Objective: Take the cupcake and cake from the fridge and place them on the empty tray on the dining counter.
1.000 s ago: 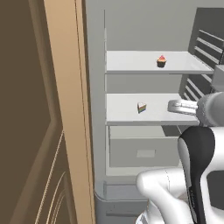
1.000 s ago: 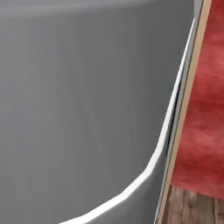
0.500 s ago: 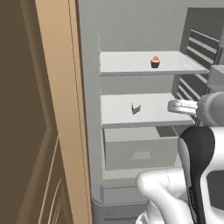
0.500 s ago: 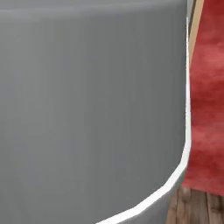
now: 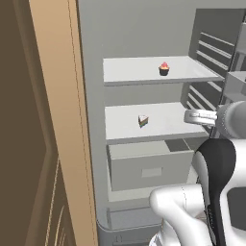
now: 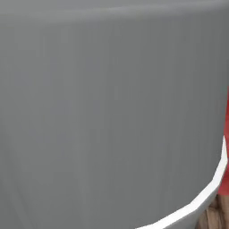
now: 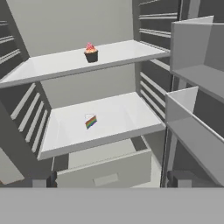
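Your gripper [image 5: 188, 115] hangs wide open at the fridge [image 5: 144, 29] mouth, level with the middle shelf. The cake [image 5: 142, 120] sits there, ahead and to its left; the cupcake [image 5: 164, 69] waits one shelf higher.

The base has driven right, so the open fridge [image 5: 144, 120] sits further left in view.

arm: raised, reaching forward | tool [image 5: 192, 116]: jaws wide apart, holding nothing
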You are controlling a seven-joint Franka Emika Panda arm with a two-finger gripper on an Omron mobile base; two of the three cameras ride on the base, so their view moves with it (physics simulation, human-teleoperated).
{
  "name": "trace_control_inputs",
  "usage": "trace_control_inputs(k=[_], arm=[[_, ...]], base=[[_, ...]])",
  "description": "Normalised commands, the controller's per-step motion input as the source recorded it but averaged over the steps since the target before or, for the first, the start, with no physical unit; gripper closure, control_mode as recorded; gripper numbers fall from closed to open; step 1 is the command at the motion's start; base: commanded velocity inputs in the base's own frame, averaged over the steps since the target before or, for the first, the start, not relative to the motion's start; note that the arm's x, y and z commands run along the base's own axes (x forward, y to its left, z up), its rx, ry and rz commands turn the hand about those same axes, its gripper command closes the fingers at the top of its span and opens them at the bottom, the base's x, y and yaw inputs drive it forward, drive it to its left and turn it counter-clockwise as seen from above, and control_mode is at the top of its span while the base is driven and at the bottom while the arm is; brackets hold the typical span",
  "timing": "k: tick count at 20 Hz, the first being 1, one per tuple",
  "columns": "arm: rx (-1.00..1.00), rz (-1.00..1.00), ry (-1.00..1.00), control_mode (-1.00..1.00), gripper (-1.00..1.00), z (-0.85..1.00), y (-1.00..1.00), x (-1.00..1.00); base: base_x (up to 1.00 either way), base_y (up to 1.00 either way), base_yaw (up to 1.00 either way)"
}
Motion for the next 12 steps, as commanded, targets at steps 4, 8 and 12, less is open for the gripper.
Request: trace_control_inputs(k=[4,8,12], arm=[[0.0,0.0,0.0,-1.0,-1.0,0.0,0.0,0.0],[0.0,0.0,0.0,-1.0,-1.0,0.0,0.0,0.02],[0.0,0.03,0.0,-1.0,-1.0,0.0,0.0,0.05]], base=[[0.03,0.0,-0.06],[0.0,0.0,0.0],[0.0,0.0,0.0]])
